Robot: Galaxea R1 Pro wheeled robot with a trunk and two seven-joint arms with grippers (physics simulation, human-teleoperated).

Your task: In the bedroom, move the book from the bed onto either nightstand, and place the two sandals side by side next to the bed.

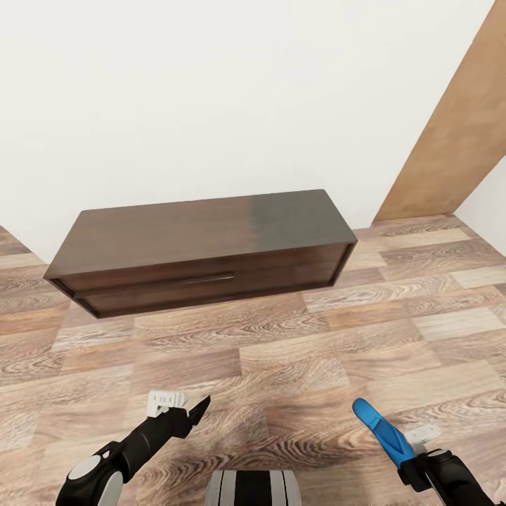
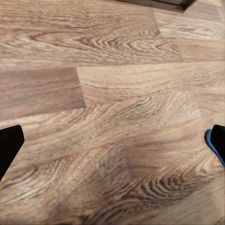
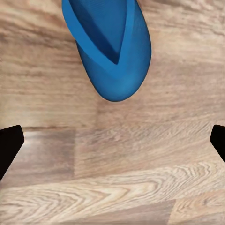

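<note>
- Because the head view faces a long low cabinet (image 1: 204, 246) against the wall, which is no nightstand, setting anything on it would be a mistake.
- In front of the cabinet, toward its right end, one blue sandal (image 1: 379, 427) sits right beside the right gripper (image 1: 422, 443). I cannot tell whether it lies on the floor (image 1: 281, 351) or hangs against the gripper.
- The left gripper (image 1: 190, 411) hovers in front of the cabinet's left half, holding nothing.
- In the left wrist view, the dark fingertips (image 2: 9, 145) stand wide apart over bare boards. A blue sliver (image 2: 212, 146) shows beside the far one and the cabinet's corner is beyond, so a careless swing could knock the sandal.
- In the right wrist view, the jaws are spread wide with the sandal ahead of them, not between them. The toe end points at the camera.
- The likely risk is that, with nothing clamping it, the sandal slides or drops when the base turns away from the cabinet, or the wheels run over it.
</note>
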